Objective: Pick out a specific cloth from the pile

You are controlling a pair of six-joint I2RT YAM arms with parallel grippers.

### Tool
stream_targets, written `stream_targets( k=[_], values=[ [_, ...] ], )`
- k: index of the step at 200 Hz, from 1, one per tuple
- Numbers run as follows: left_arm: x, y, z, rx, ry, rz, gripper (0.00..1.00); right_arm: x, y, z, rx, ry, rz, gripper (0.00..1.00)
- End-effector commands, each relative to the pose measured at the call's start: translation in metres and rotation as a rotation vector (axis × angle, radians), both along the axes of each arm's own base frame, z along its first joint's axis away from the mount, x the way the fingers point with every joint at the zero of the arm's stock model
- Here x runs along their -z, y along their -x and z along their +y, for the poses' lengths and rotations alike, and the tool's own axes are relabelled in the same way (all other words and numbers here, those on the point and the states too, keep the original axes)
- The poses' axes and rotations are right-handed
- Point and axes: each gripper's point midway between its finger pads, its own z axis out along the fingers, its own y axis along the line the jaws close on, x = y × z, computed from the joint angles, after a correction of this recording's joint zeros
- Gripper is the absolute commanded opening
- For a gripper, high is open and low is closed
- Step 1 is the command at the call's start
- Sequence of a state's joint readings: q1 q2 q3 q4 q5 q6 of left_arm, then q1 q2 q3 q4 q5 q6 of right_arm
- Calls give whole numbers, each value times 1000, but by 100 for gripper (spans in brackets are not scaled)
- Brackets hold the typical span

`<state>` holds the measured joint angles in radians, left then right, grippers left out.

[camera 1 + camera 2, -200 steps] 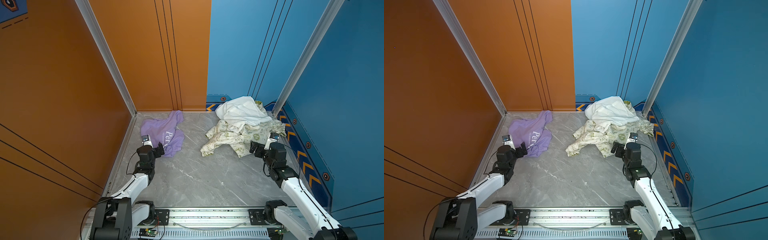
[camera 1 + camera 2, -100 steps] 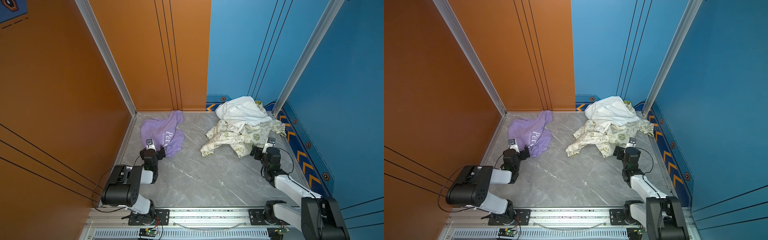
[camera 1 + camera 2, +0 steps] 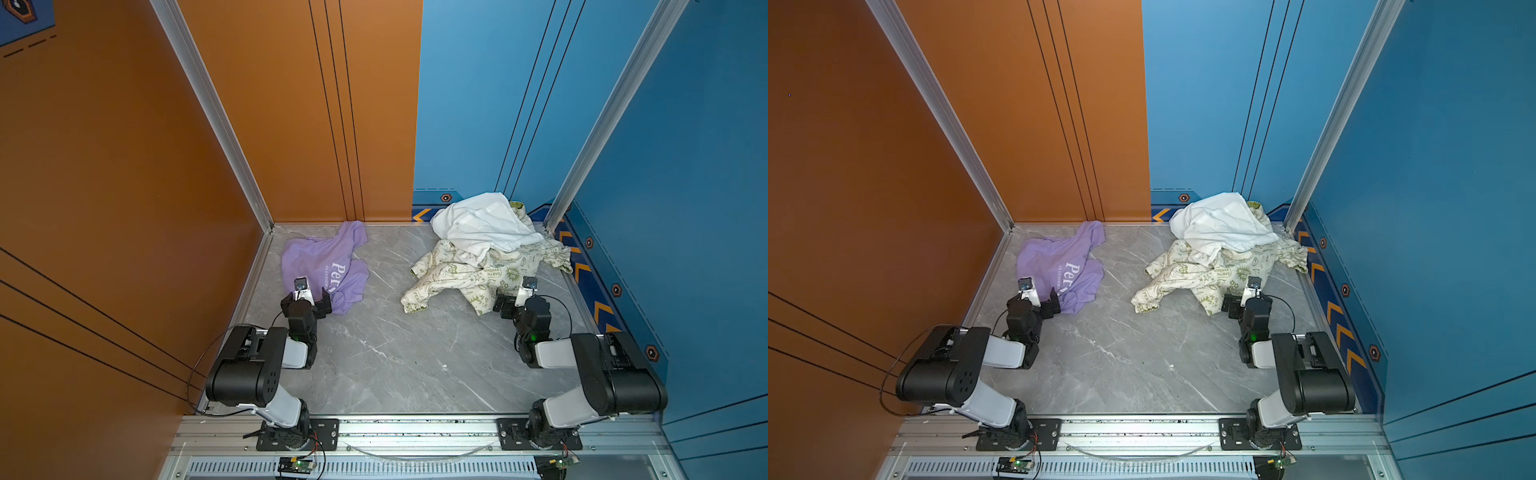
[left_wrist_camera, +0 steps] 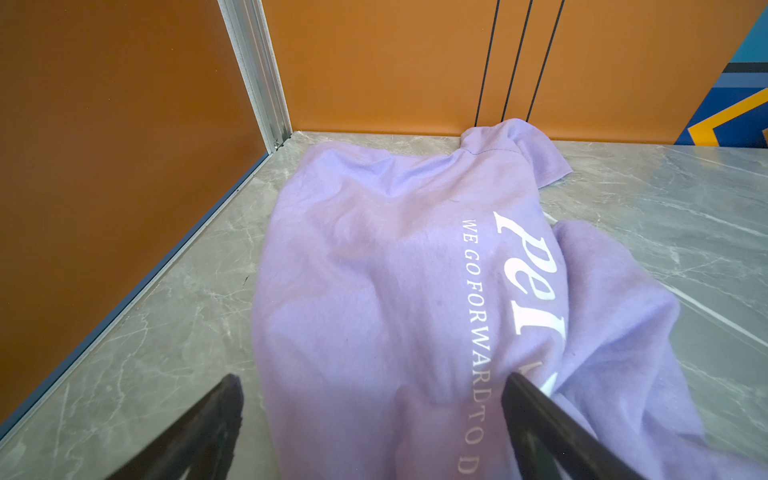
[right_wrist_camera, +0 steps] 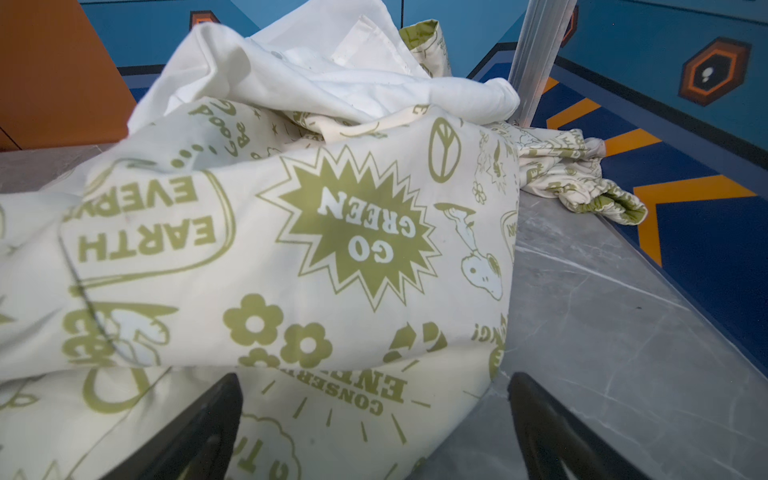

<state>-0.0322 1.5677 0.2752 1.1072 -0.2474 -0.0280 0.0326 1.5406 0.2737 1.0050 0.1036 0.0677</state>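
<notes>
The cloth (image 3: pixel 320 257) (image 3: pixel 1054 262), a lilac T-shirt with white lettering, lies crumpled on the floor at the back left, apart from the pile. My left gripper (image 3: pixel 306 298) (image 3: pixel 1036 301) is open at its near edge. In the left wrist view the cloth (image 4: pixel 395 270) runs between the spread fingers of the left gripper (image 4: pixel 372 381). The pile at the back right is a white shirt (image 3: pixel 478 224) (image 3: pixel 1217 224) on a cream cloth with green print (image 3: pixel 469 274) (image 3: pixel 1204 274) (image 5: pixel 332 249). My right gripper (image 3: pixel 515 301) (image 3: pixel 1244 305) (image 5: pixel 375 380) is open at that cream cloth's near corner.
Orange walls (image 3: pixel 124 166) close the left and back left, blue walls (image 3: pixel 685 166) the back right and right. The grey marble floor (image 3: pixel 395 353) lies bare between the two arms. An aluminium rail (image 3: pixel 415 432) carries both arm bases along the front.
Both arms have folded back, their elbows now raised near the front rail. The grippers stay low at nearly the same spots, both still open. The garments have not moved.
</notes>
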Motion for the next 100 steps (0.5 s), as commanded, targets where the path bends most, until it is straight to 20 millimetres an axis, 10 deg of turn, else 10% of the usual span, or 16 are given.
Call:
stream_targets(
  k=[1,100],
  values=[
    [-3,-8,-12,68,-17,5,98,-18,-8,0,-14,14,-58,100],
    [0,-12,1,-16,-14,45,98,-14,-20,1,-9,16,-9,100]
  ],
)
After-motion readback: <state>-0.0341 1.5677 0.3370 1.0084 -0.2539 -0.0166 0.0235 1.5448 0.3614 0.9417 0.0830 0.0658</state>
